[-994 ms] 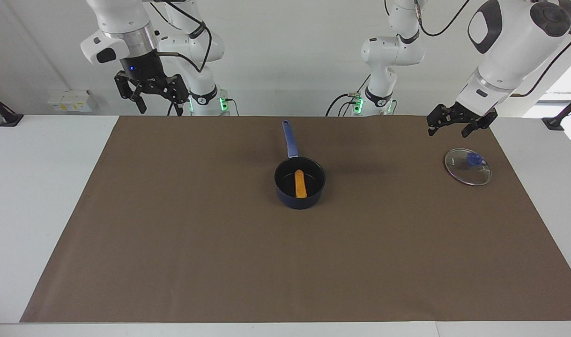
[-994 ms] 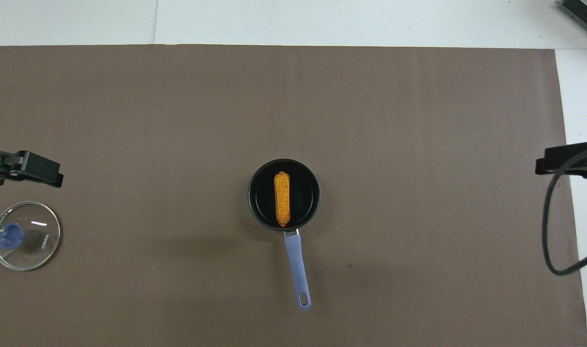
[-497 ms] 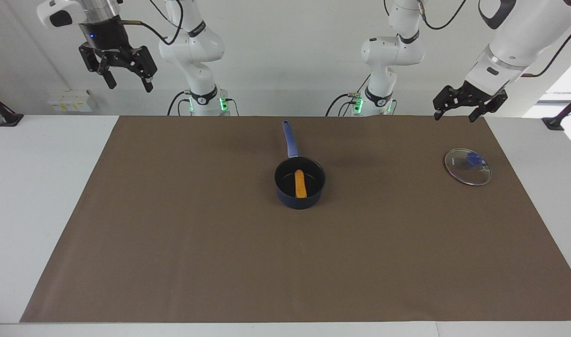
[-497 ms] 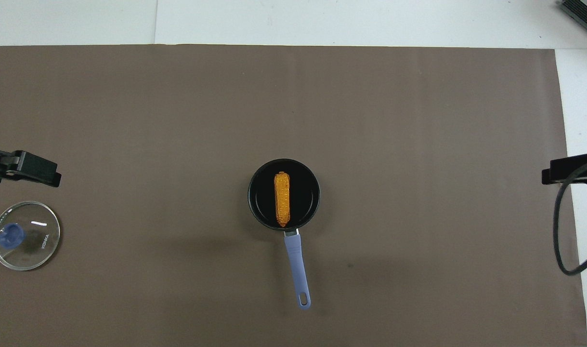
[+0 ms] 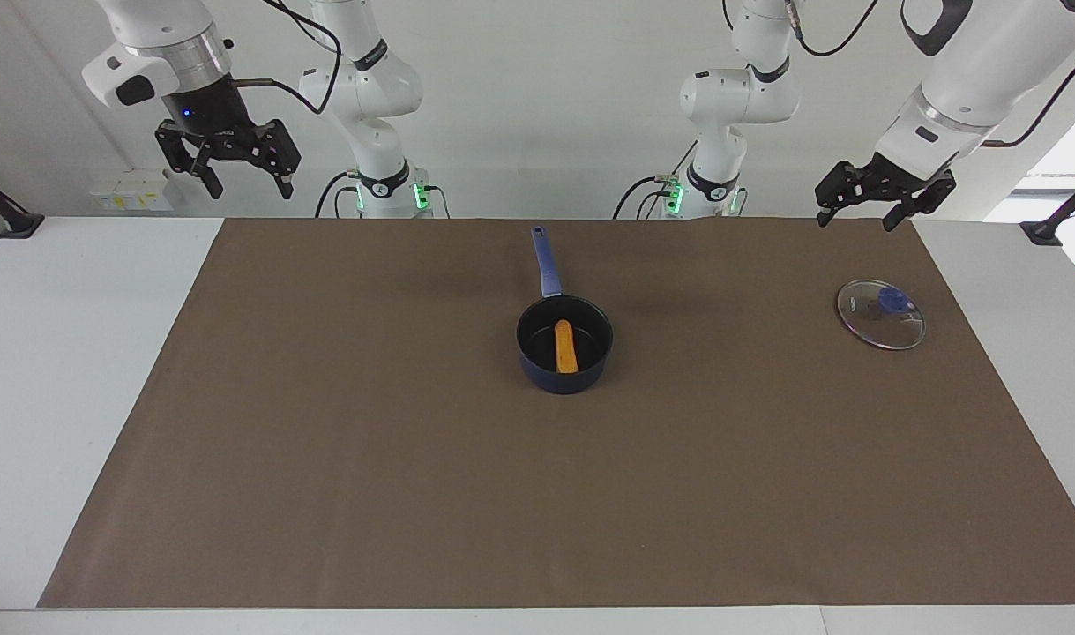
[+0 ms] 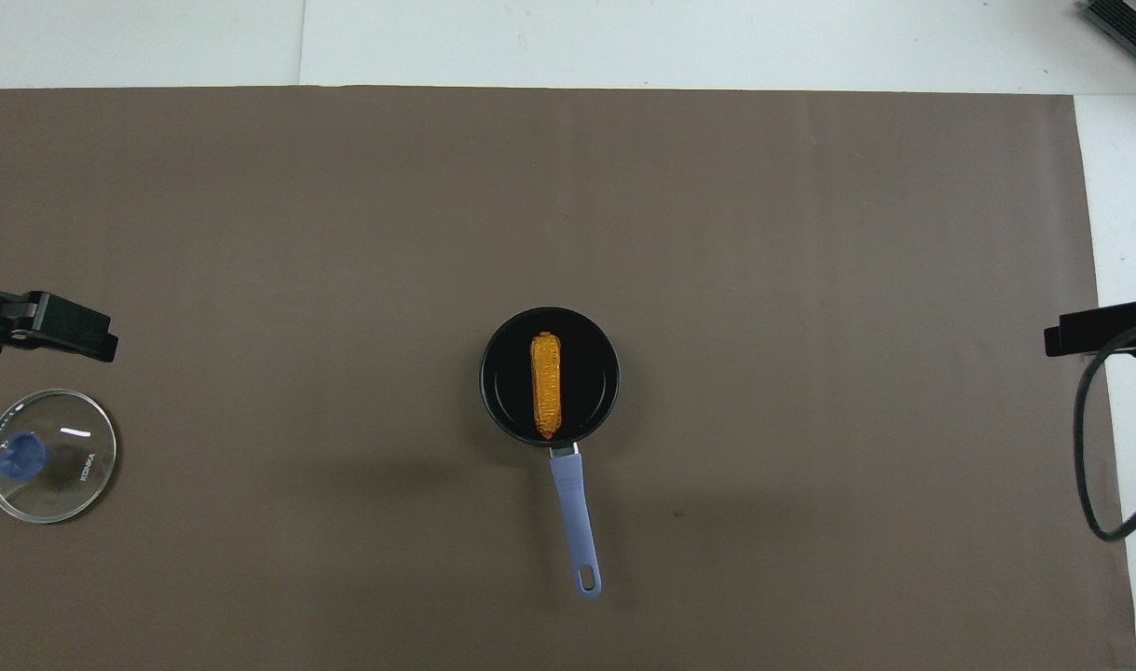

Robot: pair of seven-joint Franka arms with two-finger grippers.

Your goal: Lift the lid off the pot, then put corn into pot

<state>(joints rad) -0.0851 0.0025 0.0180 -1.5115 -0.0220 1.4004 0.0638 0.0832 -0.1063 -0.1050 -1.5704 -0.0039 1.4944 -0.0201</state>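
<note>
Blue-handled, the pot (image 5: 564, 344) sat mid-desk (image 5: 87, 353), handle toward the robots, with the corn (image 5: 564, 346) lying inside. Toward the left arm's end from the pot, the lid (image 5: 881, 314) lay flat on the brown mat (image 5: 369, 459). Both hands, left (image 5: 856, 216) and right (image 5: 249, 181), hung raised, fingers spread wide, empty.

Lid (image 5: 881, 314): clear glossy glass, metal rim, blue knob. Pot (image 5: 564, 345): dark-blue outside, matt black inside. Corn (image 5: 564, 346): bumpy, orange-yellow. Worktop (image 5: 78, 370): smooth white; matt brown mat (image 5: 369, 459) over it.
</note>
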